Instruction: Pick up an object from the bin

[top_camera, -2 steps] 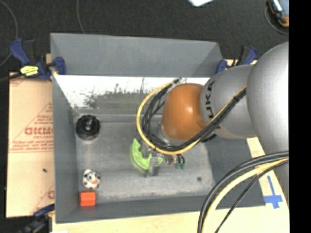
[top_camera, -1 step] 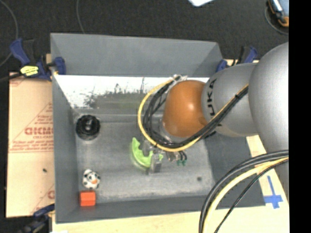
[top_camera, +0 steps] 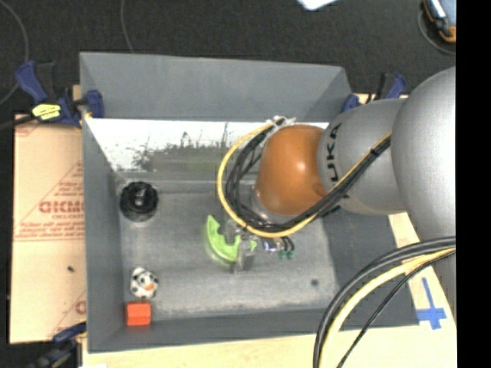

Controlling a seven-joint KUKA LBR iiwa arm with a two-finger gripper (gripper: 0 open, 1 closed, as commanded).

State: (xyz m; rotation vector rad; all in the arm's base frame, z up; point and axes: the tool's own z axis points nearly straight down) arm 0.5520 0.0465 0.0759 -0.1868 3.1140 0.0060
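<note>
The arm (top_camera: 383, 159) is reaching into the grey bin (top_camera: 207, 90) from the right. Its claw (top_camera: 245, 257) is hanging low over the middle of the bin floor, under the round orange cover (top_camera: 288, 171) on the wrist. A green curved thing (top_camera: 218, 238), bright like a lime and bent like a slice of moon, is lying right there in the middle of the floor. It is sitting just to the left of the claw, so close that the two seem to be touching, but I cannot tell for sure. I also cannot tell if the claw is open or closed, because the wrist and its cables are hiding too much of it.

The long way of the green thing is running from the back of the bin toward the front, with its front end sitting a little more to the right. Its round back is bulging to the left, and its hollow side is facing right, toward the claw. I am guessing the claw is going to need a tiny move left, squeezing across the thin way of the green thing, not along the long way.

The other things are lying well apart on the left side: a black round thing (top_camera: 139, 199) near the back, a black and white ball (top_camera: 143, 283) near the front, and an orange block (top_camera: 138, 313) just in front of the ball
</note>
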